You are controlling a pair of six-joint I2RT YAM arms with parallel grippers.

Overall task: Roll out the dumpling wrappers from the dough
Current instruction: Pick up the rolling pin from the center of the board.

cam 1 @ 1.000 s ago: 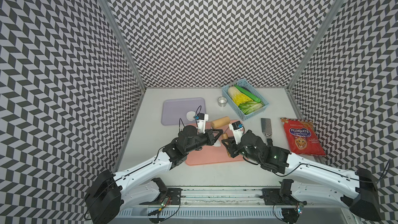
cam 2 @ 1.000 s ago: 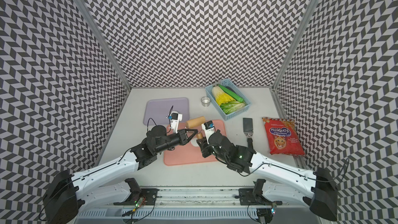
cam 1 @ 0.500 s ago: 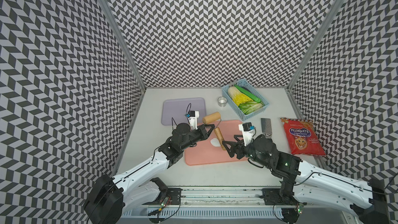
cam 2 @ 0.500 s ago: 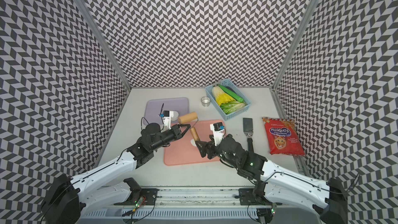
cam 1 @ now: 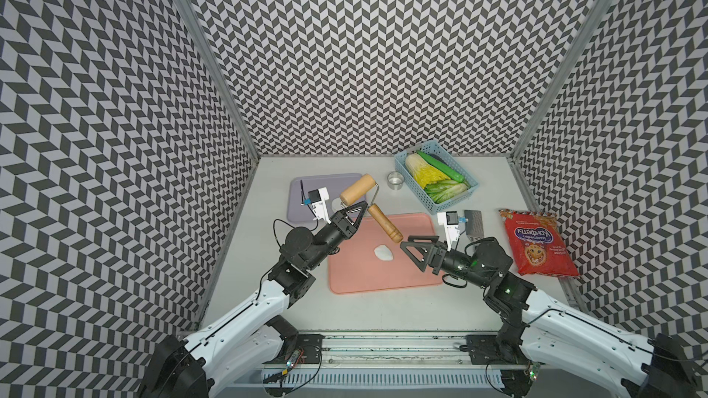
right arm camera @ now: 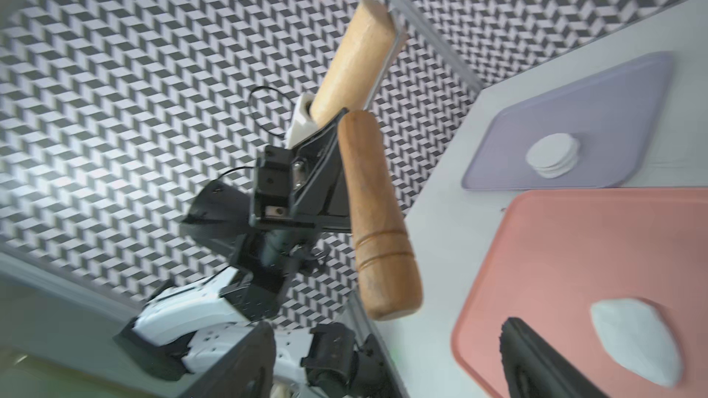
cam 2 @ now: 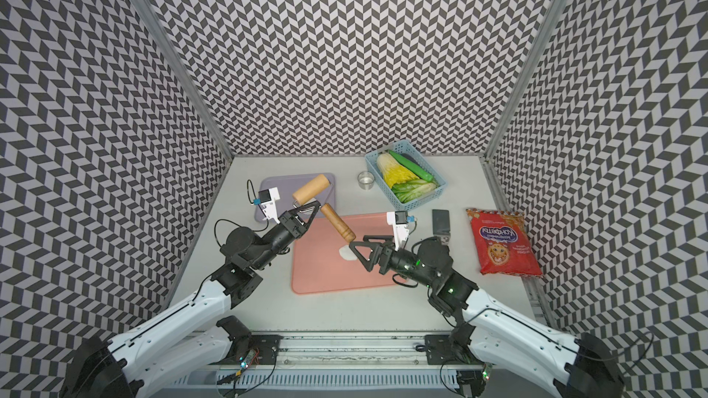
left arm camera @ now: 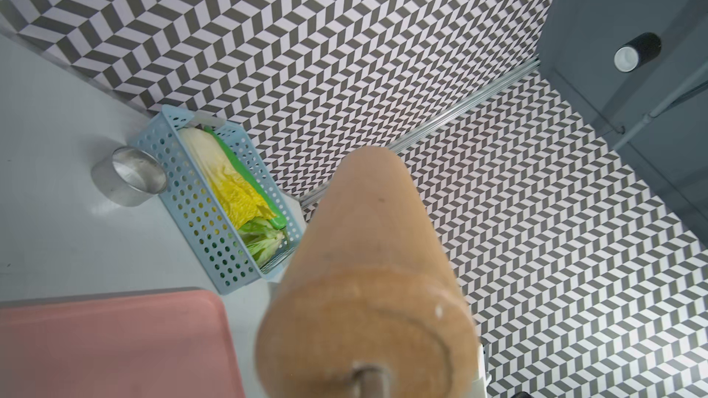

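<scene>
2 top views, left arm: the left end effector (cam 1: 354, 211) is clamped on the rolling pin (cam 1: 385, 222) near where the wooden handle meets the wire frame. The tool is lifted clear of the tabletop (cam 1: 383, 327), with its drum over the purple tray (cam 1: 325, 185).
Top views, right arm: the right end effector (cam 1: 412, 252) has its jaws spread wide with nothing between them, high over the pink board (cam 1: 383, 277).
Dough: 1 flat white piece with an uneven edge (cam 1: 383, 253) lies near the middle of the pink board, well below the right fingertips. In a top view (cam 2: 346, 252) a finger partly covers it.
Dumpling wrappers: a white disc (cam 1: 335, 204) shows on the purple tray, half hidden behind the left wrist.
Far side: a metal ring cup (cam 1: 395, 180) stands beside a blue basket (cam 1: 456, 200) of greens. A red snack bag (cam 1: 536, 243) lies at the right.
Left wrist view: the rolling pin drum (left arm camera: 367, 281) fills the foreground. The ring cup (left arm camera: 130, 176), basket (left arm camera: 199, 223) and a pink board corner (left arm camera: 115, 338) sit behind it. The jaws are out of sight here.
Right wrist view: the left end effector (right arm camera: 337, 124) pinches the wire frame by the top of the handle (right arm camera: 379, 216) in mid-air. The wrappers (right arm camera: 553, 155) are a neat stack on the purple tray (right arm camera: 574, 109). The dough (right arm camera: 636, 338) lies flat on the pink board (right arm camera: 574, 262), with 1 black finger (right arm camera: 536, 361) beside it and a gap between them.
</scene>
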